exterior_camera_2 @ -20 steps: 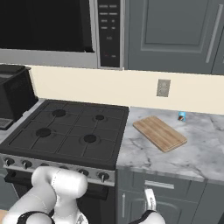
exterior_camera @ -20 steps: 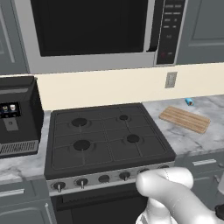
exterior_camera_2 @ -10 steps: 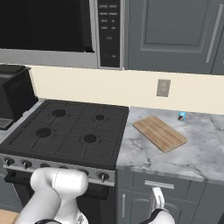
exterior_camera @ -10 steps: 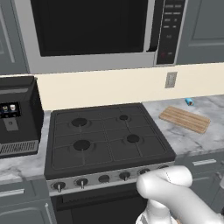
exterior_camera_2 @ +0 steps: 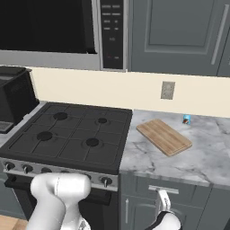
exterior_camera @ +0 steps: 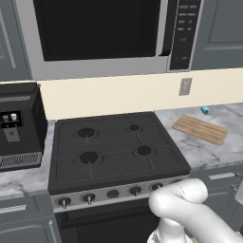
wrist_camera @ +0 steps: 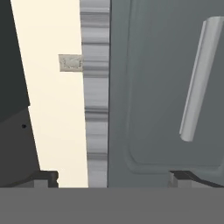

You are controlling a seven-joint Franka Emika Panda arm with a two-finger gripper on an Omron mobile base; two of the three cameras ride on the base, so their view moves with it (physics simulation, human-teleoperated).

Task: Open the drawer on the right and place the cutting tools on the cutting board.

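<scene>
The drawer (exterior_camera_2: pixel 191 192) sits shut under the marble counter right of the stove, its silver bar handle (exterior_camera_2: pixel 164 189) across the flat grey front. My gripper (exterior_camera_2: pixel 162 205) hovers just in front of and below that handle. In the hand view, which is rolled, the handle (wrist_camera: pixel 194 78) runs lengthwise ahead of my open gripper (wrist_camera: pixel 116 179), whose fingertips (wrist_camera: pixel 43 178) stand far apart with nothing between them. The wooden cutting board (exterior_camera_2: pixel 164 137) lies bare on the counter, also at the right of the left base view (exterior_camera: pixel 199 129). The cutting tools are hidden.
A small blue object (exterior_camera_2: pixel 186 119) stands by the wall behind the board. The black stove (exterior_camera_2: pixel 67 137) with its knob row is to the left, a microwave (exterior_camera: pixel 109 33) above it, and a coffee machine (exterior_camera: pixel 19 126) at far left. My white arm (exterior_camera: pixel 182 209) crosses the stove front.
My gripper has risen a little toward the drawer handle in the right base view, and the arm's elbow has shifted slightly. The drawer stays shut.
</scene>
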